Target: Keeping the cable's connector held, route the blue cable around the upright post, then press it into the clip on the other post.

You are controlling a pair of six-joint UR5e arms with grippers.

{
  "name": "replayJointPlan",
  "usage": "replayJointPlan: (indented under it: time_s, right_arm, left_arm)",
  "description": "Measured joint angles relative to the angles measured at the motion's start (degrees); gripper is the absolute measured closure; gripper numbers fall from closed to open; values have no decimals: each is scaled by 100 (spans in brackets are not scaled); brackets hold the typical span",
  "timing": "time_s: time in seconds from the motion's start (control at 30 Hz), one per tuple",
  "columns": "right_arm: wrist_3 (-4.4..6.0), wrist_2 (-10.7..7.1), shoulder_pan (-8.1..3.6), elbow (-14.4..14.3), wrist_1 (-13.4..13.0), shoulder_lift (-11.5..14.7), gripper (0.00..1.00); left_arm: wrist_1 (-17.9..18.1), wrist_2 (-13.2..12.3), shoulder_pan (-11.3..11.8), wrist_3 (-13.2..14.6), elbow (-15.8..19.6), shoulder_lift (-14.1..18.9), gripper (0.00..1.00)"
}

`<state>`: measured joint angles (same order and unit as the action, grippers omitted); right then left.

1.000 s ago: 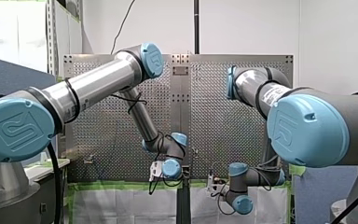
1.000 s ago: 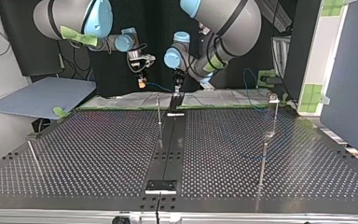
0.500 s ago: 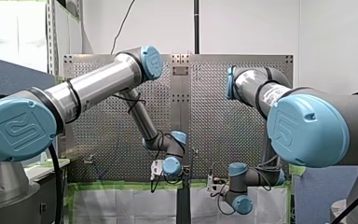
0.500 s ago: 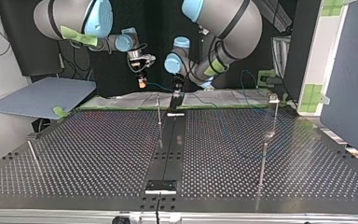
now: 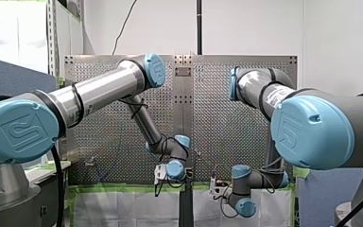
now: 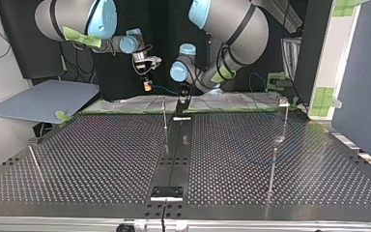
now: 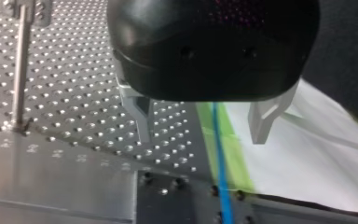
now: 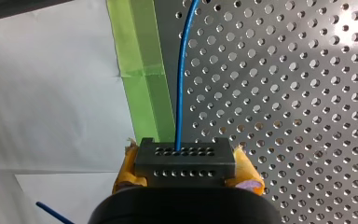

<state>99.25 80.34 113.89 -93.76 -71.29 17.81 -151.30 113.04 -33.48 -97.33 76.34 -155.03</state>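
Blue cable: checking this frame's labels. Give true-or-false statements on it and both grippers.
My right gripper is shut on the connector, between yellow pads. True.
My left gripper clamps the blue cable. False: its fingers stand apart, the cable passing between them untouched.
The cable runs from the connector over the perforated table. True.
The cable wraps the upright post. False: the left wrist view shows the post apart from it.

Left arm (image 5: 99, 92), right arm (image 5: 264, 92): silver tubes, grey housings, light-blue logo-embossed caps (image 5: 16, 130), black cables (image 5: 136, 101). Green tape (image 6: 81, 37) at 10 o'clock, top view. Right gripper (image 8: 185, 161) pads (image 8: 126, 170) yellow.
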Motion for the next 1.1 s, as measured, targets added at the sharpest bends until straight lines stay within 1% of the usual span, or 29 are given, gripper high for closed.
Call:
replayJointPlan:
  time_s: [0.17, 0.4, 0.53, 0.77, 0.9, 1.1]
  right_arm:
    - [3, -7, 1, 0, 0, 1, 100]
    - [7, -9, 3, -1, 0, 2, 100]
    - [8, -11, 4, -3, 5, 1, 100]
    - [7, -25, 6, -5, 29, 2, 100]
    - [3, -26, -2, -2, 34, 1, 100]
    - [7, -26, -15, 1, 29, 3, 100]
  left_arm:
    - [-65, -41, 57, -60, -156, -3, 0]
    - [-213, -149, 144, -101, -211, -45, 0]
    - [-359, -213, 165, -85, -329, -183, 0]
    - [-595, -274, 162, -96, -645, -485, 0]
    - [-616, -284, 192, -103, -739, -536, 0]
    - [-610, -258, 246, -115, -761, -546, 0]
